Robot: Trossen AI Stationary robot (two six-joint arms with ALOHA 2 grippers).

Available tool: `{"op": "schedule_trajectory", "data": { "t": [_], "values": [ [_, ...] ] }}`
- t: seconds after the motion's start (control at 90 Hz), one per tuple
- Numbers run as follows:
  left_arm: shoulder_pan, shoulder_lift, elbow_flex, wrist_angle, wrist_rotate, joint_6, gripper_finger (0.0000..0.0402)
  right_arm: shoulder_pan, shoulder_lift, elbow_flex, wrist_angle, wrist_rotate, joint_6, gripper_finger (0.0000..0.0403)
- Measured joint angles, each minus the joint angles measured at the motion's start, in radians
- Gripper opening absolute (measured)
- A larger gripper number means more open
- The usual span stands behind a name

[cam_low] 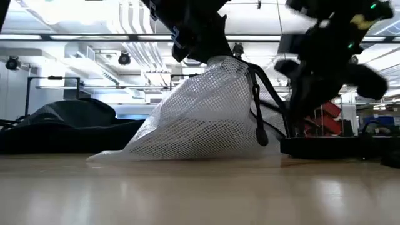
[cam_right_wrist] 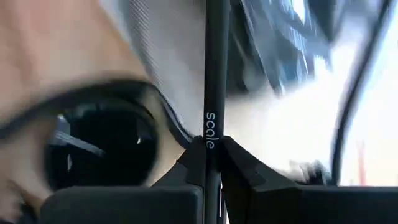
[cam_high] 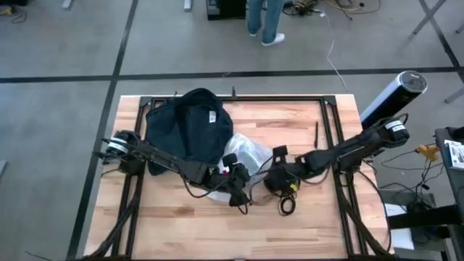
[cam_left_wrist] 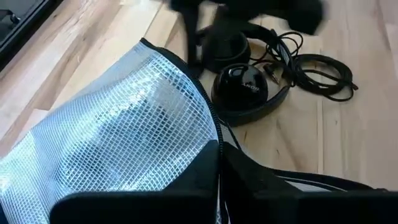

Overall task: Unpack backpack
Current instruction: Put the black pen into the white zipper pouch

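Note:
The dark navy backpack (cam_high: 187, 125) lies slumped at the table's far left, untouched. Right of it a white mesh pouch (cam_high: 245, 154) with a black-trimmed edge stands like a tent, its bottom (cam_low: 187, 150) on the wood. My left gripper (cam_left_wrist: 219, 168) is shut on its top. Black headphones (cam_left_wrist: 247, 92) with coiled cables (cam_left_wrist: 320, 65) lie just beyond the pouch, toward the table's right. My right gripper (cam_right_wrist: 211, 158) is shut on a thin black pen-like stick. My left gripper pinches the pouch's black-trimmed edge (cam_left_wrist: 214, 127) between its two fingers, at the pouch's highest point (cam_low: 215, 59). The top is lifted, the mesh hangs down from the fingers, and the lower part stays on the table. My right gripper pinches the thin black stick (cam_right_wrist: 211, 121) between its two fingers, which lie across the stick. An ear cup (cam_right_wrist: 102, 146) shows just beside the hold.
A black frame rail (cam_high: 330, 119) runs around the tabletop. A black-and-white cylinder (cam_high: 395, 94) stands off the far right corner. A person's legs (cam_high: 264, 22) show on the floor beyond the table. Bare wood (cam_high: 181, 225) stretches along the near side.

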Motion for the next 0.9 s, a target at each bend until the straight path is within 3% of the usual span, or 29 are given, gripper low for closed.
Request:
{"op": "schedule_trajectory", "data": {
  "t": [0.133, 0.444, 0.633, 0.9],
  "values": [
    [0.000, 0.000, 0.000, 0.028, 0.000, 0.008, 0.0000, 0.049, 0.063, 0.000, 0.183, 0.158, -0.193, 0.0004],
    [-0.002, 0.000, 0.000, 0.032, 0.022, 0.011, 0.0000, 0.021, 0.300, -0.002, 0.649, 0.514, -0.659, 0.0024],
    [-0.002, 0.000, -0.002, 0.010, 0.025, 0.026, 0.0000, -0.008, 0.371, -0.002, 0.809, 0.473, -0.727, 0.0052],
    [-0.003, 0.000, -0.002, 0.026, 0.027, 0.026, 0.0000, 0.000, 0.349, -0.002, 0.798, 0.440, -0.639, 0.0128]
  ]
}}
